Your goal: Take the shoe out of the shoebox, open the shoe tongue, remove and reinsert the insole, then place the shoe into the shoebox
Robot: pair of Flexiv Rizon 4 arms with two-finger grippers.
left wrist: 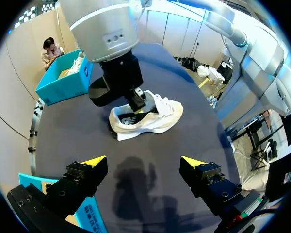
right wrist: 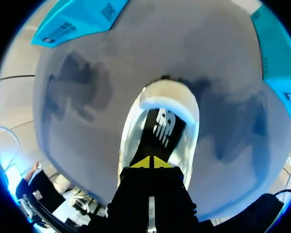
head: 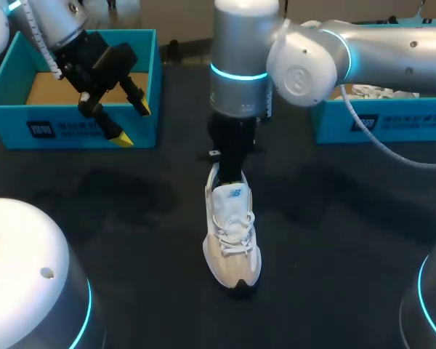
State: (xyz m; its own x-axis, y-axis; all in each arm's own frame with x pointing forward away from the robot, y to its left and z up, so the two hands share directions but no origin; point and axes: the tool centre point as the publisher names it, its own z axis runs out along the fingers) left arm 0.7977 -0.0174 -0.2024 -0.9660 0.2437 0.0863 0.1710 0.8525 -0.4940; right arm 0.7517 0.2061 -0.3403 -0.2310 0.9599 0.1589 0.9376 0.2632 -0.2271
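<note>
White lace-up sneaker (head: 231, 240) is out, mid-counter (head: 131, 218). Right gripper (right wrist: 152, 162): fingers closed together in its heel above the black insole (right wrist: 161, 127). Left gripper (left wrist: 143, 160): fingers spread, empty. Insole cycle and reboxing pending.

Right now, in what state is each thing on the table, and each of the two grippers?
shoe, out of the box, upright on the table.
insole, lying inside the shoe.
left shoebox, open, no shoe seen inside.
right shoebox, open, something white inside.
left gripper, open, holding nothing, by the left shoebox.
right gripper, shut, tips down in the shoe's heel opening; whether it pinches the insole is unclear.
</note>
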